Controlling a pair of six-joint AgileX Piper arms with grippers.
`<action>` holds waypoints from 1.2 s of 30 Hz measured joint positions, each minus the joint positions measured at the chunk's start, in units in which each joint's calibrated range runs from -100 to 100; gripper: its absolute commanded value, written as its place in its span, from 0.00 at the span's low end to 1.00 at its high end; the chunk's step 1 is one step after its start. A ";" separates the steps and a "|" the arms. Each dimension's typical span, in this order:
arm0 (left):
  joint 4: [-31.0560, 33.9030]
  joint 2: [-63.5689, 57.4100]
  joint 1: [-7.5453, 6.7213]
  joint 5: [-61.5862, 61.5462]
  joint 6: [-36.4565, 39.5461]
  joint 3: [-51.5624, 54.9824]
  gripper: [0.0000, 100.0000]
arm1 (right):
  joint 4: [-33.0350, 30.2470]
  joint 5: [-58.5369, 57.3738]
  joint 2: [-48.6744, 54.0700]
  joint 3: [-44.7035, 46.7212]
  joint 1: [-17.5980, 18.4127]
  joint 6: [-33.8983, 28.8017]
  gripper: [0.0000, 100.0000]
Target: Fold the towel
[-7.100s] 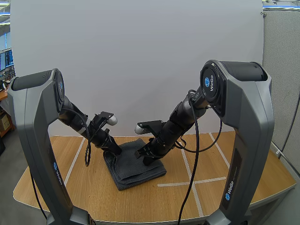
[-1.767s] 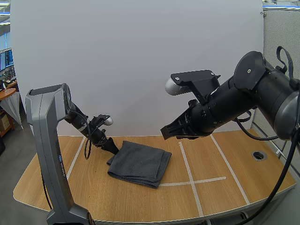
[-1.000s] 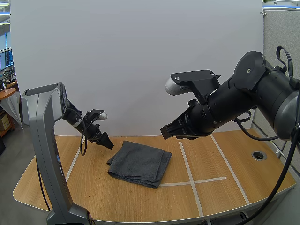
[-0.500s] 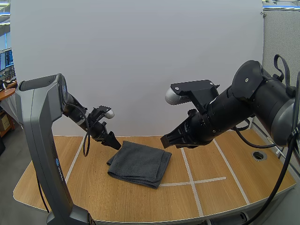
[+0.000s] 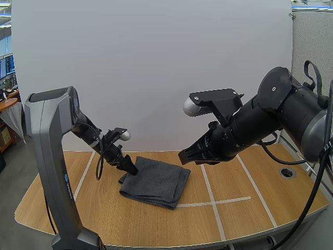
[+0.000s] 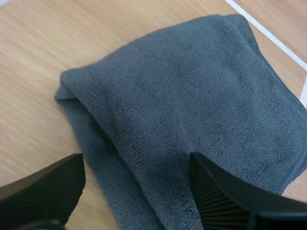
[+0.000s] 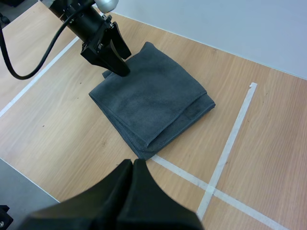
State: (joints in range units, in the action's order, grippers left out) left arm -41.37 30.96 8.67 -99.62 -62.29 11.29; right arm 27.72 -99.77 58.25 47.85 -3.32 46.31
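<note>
Towel (image 5: 156,182) lies folded, lower centre of high view, on surface (image 5: 250,208). Left gripper (image 5: 131,169) over its left edge, fingers wide, empty. Right gripper (image 5: 183,156) hangs mid-frame, fingers together. Step looks like edge pickup for another fold; next: lower left fingers, pinch edge.

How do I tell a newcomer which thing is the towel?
Start at the wooden table with white tape lines. Left of the long line lies the towel, under the left tool. It alone is soft: dark grey, folded in layers.
</note>
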 measured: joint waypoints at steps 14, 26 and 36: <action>-2.56 2.21 -0.44 0.18 -0.93 -0.24 1.00 | 0.00 0.00 0.00 0.00 0.00 0.00 0.00; -3.19 2.21 -2.77 0.38 -0.93 -0.24 0.00 | 0.00 0.00 0.00 0.00 0.00 0.00 0.00; -3.68 2.08 -1.42 0.17 -0.93 -0.28 0.00 | 0.00 0.00 0.00 0.00 0.00 0.00 0.00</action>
State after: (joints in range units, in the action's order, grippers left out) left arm -45.05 33.04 7.25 -99.44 -63.21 11.01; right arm 27.72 -99.77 58.25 47.85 -3.32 46.31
